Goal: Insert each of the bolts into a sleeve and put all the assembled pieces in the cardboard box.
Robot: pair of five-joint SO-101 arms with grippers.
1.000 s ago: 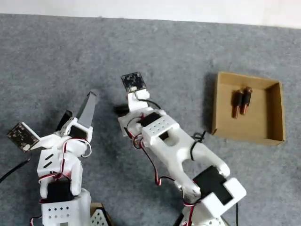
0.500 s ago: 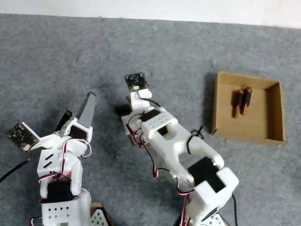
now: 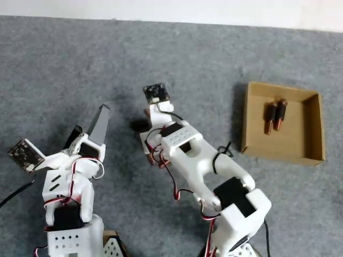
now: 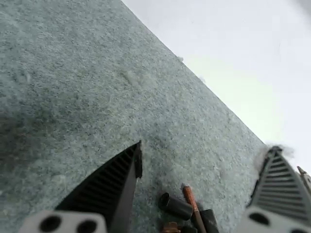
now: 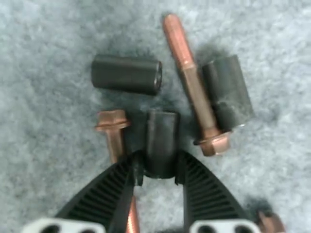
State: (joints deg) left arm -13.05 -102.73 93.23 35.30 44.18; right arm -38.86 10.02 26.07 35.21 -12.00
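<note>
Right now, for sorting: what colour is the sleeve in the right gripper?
Black cylindrical sleeve; best in right wrist view.

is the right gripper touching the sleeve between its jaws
Touching. The right wrist view shows the right gripper with both jaws pressed against the sides of the sleeve, no gap visible.

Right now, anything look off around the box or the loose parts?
Nothing stands out. Two assembled pieces lie side by side in the cardboard box; loose bolts and sleeves lie flat on the mat, the right gripper clamping one sleeve.
</note>
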